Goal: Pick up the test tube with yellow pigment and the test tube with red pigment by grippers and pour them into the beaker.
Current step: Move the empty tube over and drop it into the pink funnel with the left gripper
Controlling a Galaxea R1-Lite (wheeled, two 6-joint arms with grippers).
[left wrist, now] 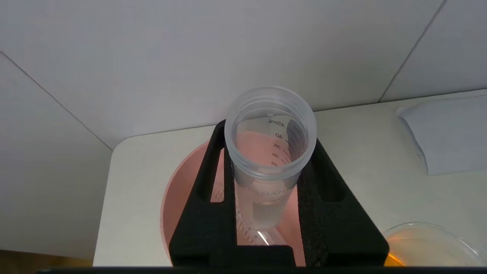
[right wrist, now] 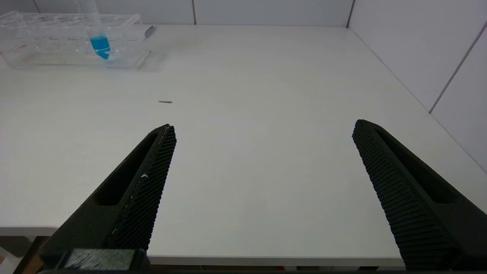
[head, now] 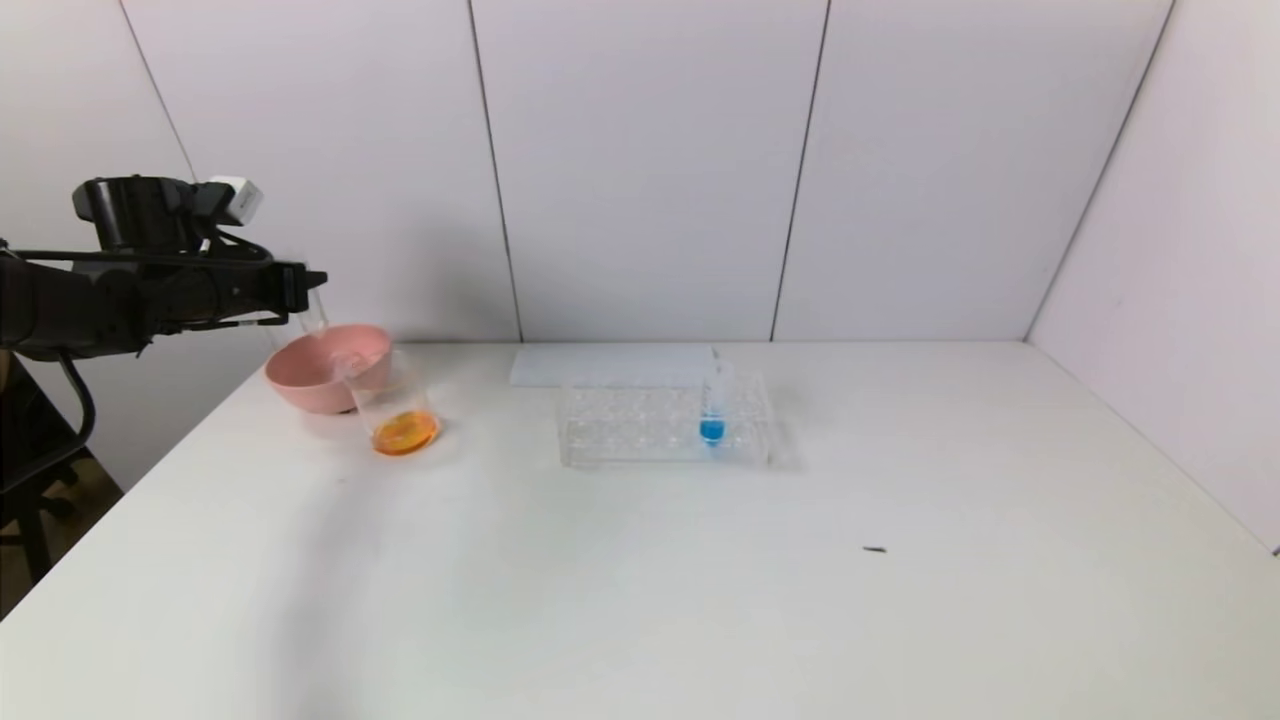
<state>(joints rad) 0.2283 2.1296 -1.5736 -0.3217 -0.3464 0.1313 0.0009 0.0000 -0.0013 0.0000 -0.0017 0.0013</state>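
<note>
My left gripper point(head: 300, 289) is shut on a clear graduated test tube point(head: 318, 316) and holds it upright over the pink bowl point(head: 300, 385) at the table's far left. In the left wrist view the tube point(left wrist: 271, 160) sits between the black fingers point(left wrist: 207, 213), open mouth towards the camera, with no pigment showing inside. A second clear tube point(left wrist: 249, 235) lies in the bowl point(left wrist: 182, 198) under it. The beaker point(head: 397, 405) stands just right of the bowl with orange liquid at its bottom; its rim shows in the left wrist view point(left wrist: 430, 232). My right gripper point(right wrist: 263, 125) is open and empty over the table's near edge.
A clear tube rack point(head: 640, 428) stands mid-table at the back and holds a blue-tipped tube point(head: 712, 412), also seen in the right wrist view point(right wrist: 99, 42). A white sheet point(head: 600, 366) lies behind the rack. A small dark speck point(head: 875, 549) lies on the table.
</note>
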